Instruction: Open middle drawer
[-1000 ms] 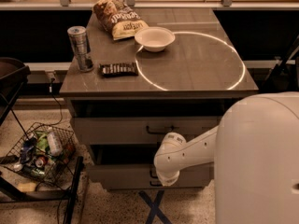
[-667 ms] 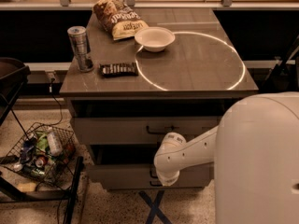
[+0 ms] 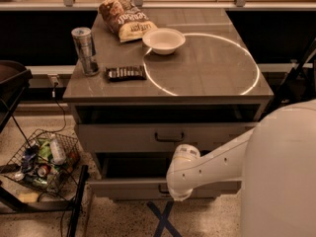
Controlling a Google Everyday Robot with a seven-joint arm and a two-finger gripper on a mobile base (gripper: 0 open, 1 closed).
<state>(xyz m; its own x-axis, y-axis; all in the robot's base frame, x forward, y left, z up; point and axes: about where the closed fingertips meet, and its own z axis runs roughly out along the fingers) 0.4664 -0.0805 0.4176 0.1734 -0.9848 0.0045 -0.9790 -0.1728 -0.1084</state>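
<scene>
The top drawer is the grey low, wide front with a small dark bar handle, under the shadowed gap below the countertop. It stands a little forward of the cabinet. Below it, past a dark gap, is the narrower middle drawer, also standing forward. My white arm reaches in from the right, and its rounded end covers part of the middle drawer's front. My gripper is at the end of that arm, low in front of the middle drawer's handle, mostly hidden behind the arm.
The countertop holds a can, a chip bag, a white bowl and a dark snack bar. A wire basket of bottles and a black stand are on the floor left. My white body fills the right.
</scene>
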